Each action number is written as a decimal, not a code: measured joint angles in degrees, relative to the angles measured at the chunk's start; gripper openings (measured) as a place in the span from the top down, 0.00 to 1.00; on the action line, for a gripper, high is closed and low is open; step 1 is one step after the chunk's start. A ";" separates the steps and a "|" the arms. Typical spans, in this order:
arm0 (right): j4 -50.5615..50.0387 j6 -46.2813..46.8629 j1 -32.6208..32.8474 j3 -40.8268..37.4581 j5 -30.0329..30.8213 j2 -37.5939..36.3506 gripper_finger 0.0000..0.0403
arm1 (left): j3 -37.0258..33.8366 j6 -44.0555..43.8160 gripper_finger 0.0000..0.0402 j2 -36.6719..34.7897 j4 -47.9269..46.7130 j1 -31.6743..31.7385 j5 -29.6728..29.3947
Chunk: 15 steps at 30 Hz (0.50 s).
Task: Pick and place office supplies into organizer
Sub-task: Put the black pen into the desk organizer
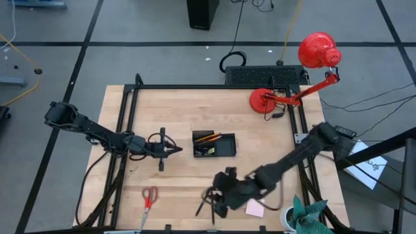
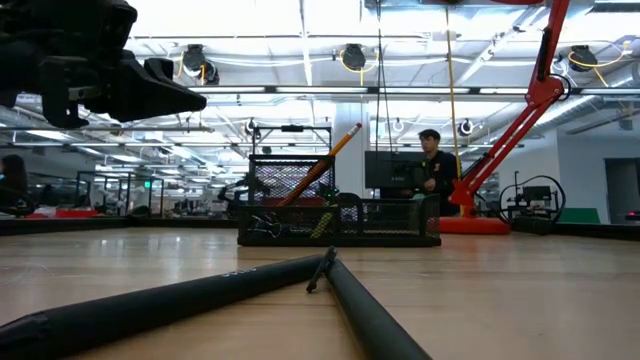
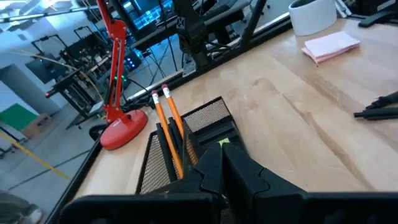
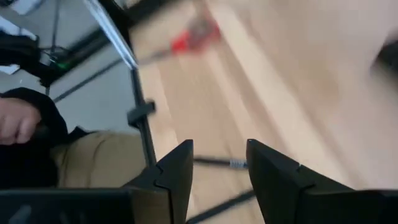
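The black organizer [image 1: 214, 144] sits mid-table with two orange pencils [image 3: 166, 121] leaning up out of it. My left gripper [image 1: 174, 151] hovers shut just left of it, pointing at it, and holds nothing. Near the front edge, my right gripper [image 1: 220, 194] hangs open above two crossed black pens [image 1: 207, 203] that lie flat on the wood. One pen [image 4: 217, 163] shows through the gap between its fingers [image 4: 177, 168]. Red-handled scissors [image 1: 149, 197] lie at front left, and a pink sticky-note pad [image 1: 255, 208] lies at front right.
A red desk lamp [image 1: 317, 52] stands on its base [image 1: 265, 101] at the far right, with a black slab [image 1: 263, 75] behind it. A white cup [image 1: 300, 218] is at the front right corner. Black frame rails [image 1: 127, 123] edge the table. A person's hand [image 4: 15, 121] shows beyond the near edge.
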 joint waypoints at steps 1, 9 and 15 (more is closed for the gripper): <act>-0.27 2.55 -1.01 0.00 -2.96 1.46 0.64 | 0.00 0.28 0.95 -0.05 0.25 0.26 0.00; -0.50 15.08 -7.43 0.00 -20.53 9.62 0.64 | -0.02 -0.73 0.95 -3.73 0.29 1.41 0.04; -0.73 19.16 -8.28 0.00 -24.93 11.01 0.64 | -0.02 -2.09 0.95 -6.96 -5.57 1.28 0.09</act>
